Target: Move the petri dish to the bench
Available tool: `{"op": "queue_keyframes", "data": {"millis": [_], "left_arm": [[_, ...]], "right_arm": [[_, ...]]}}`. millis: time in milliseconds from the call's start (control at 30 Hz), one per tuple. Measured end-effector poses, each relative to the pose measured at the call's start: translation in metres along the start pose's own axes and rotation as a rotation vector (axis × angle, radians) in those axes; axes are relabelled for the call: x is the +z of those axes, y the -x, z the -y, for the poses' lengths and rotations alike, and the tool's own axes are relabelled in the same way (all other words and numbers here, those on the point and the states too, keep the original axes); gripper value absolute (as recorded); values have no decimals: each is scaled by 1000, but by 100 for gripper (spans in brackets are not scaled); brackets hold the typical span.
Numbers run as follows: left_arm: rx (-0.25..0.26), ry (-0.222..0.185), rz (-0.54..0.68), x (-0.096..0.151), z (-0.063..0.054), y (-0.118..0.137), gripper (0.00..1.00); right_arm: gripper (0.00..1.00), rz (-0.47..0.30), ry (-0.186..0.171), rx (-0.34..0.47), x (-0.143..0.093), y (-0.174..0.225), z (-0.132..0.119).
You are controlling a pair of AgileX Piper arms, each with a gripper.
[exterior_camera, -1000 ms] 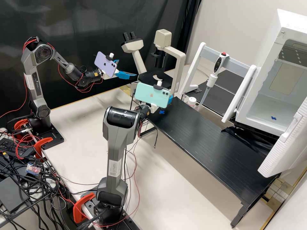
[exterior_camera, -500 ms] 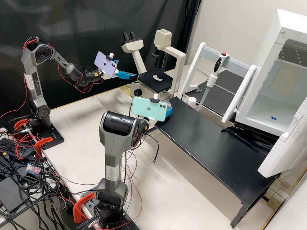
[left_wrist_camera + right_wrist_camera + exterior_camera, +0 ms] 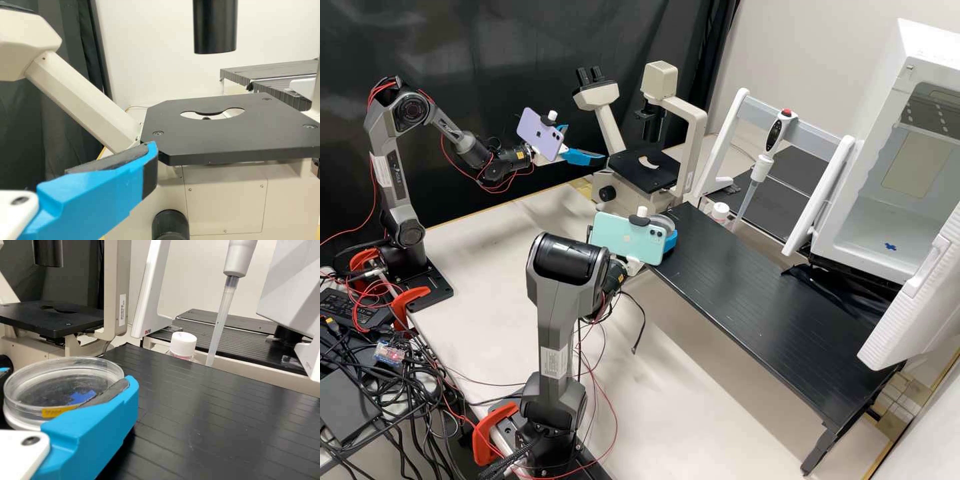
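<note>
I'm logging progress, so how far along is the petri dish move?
Reaching the bench looks done: the petri dish is at its corner, a blue mark showing through the dish. Now: the right gripper has it between its open fingers. Releasing it is done too; whether it touches down is unclear.

Petri dish (image 3: pixel 56 388): transparent, smooth, glossy (plastic or glass; appearance does not settle which). Bench (image 3: pixel 733 287): low sheen, surface scored with fine parallel lines. Microscope stage (image 3: pixel 225 131): smooth, matt. Curtain (image 3: pixel 487 47): matt cloth, folded. Bottle cap (image 3: pixel 183 344): plastic, satin finish.
</note>
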Motion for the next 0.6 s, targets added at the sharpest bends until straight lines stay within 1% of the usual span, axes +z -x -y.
{"op": "queue_keyframes", "data": {"millis": [267, 433, 500, 567, 600], "left_arm": [[0, 0, 0, 0, 0, 0, 100], [0, 0, 0, 0, 0, 0, 100], [0, 0, 0, 0, 0, 0, 100], [0, 0, 0, 0, 0, 0, 100], [0, 0, 0, 0, 0, 0, 100]], "right_arm": [[100, 11, 6, 5, 4, 0, -2], [100, 5, 16, 19, 8, 12, -10], [100, -7, 23, 30, 8, 20, -15], [100, -34, 8, 53, 9, 30, -23], [100, -62, 2, 77, 8, 35, -30]]}}
